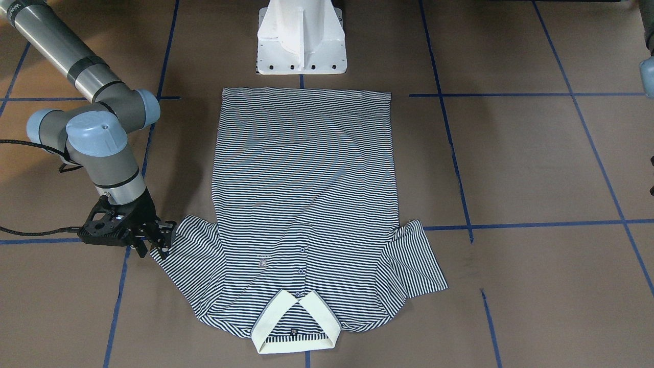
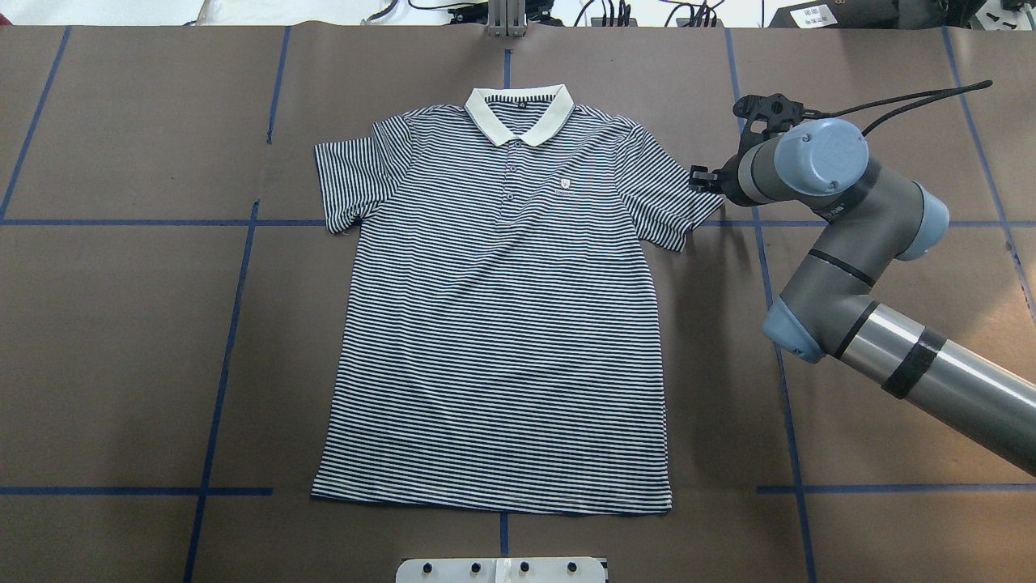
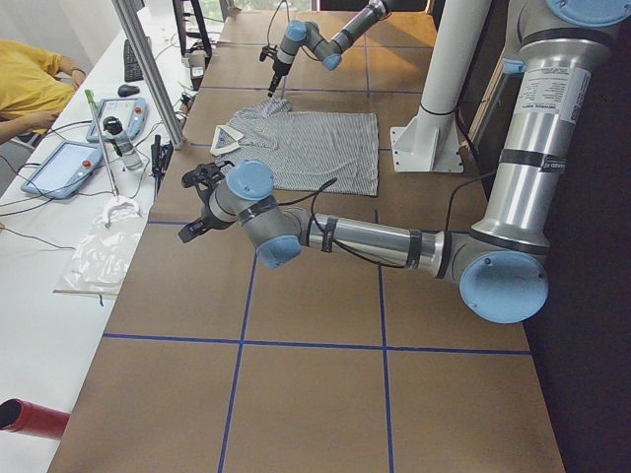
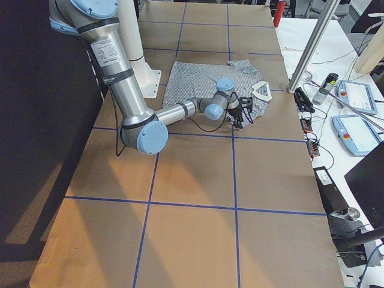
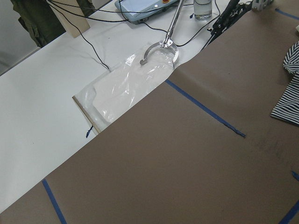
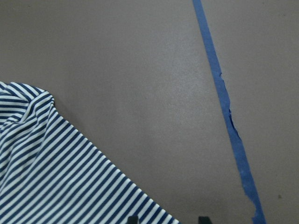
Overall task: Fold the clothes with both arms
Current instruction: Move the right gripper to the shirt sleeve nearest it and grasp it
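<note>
Right up close in the right wrist view, you see two black fingertips (image 6: 132, 220) poking in at the bottom edge. They belong to the right gripper (image 1: 162, 240), and they stand apart with nothing held. The striped sleeve (image 6: 56, 177) lies flat just by them, and its edge runs down toward the gap between them. You cannot tell if the tips touch the cloth yet. Beside the sleeve is bare brown counter (image 6: 140, 70) and a line of blue tape (image 6: 229, 116).

Go out from there and you see the whole shirt (image 1: 306, 179). It lies flat and face up in the middle of the counter, not folded at all. Its cream collar (image 1: 296, 322) points at the operators' side, and its bottom hem is near the white stand (image 1: 301, 41).

The left gripper (image 3: 197, 202) hangs over bare counter, well apart from the other sleeve (image 1: 414, 255). It shows only in a side view, but you can tell it is wide apart.

So the job looks to be at the very start — the first grab. Next, the right gripper should close on the sleeve edge, low enough to catch the cloth and not slide over it. The left arm needs to come in to its own sleeve — then both sides can lift and fold together.
</note>
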